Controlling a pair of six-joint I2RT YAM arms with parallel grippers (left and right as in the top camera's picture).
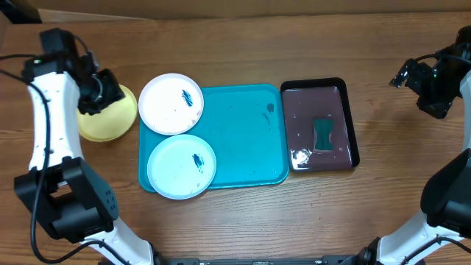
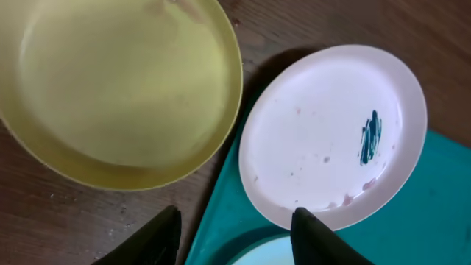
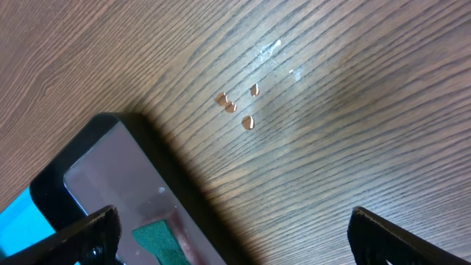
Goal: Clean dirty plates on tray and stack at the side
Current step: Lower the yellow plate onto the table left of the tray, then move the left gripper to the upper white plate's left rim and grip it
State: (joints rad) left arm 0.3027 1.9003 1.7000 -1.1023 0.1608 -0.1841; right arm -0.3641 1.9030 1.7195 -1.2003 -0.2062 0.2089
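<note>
This looks like a robotics lab with a mock dishwashing station. A white-and-black left arm and a right arm flank a wood-grain desk. The props on it are plain and staged: a turquoise tray, a white plate and a pale blue plate, each with a neat blue smear, a yellow plate, and a black tray holding water and a sponge. Water drops bead on the desk.

You see a yellow plate on the brown tabletop. Just beside it is a white plate with a dark blue smear. It sits partly on the tray. A blue plate peeks in below. Your gripper holds nothing, its fingers spread apart.
</note>
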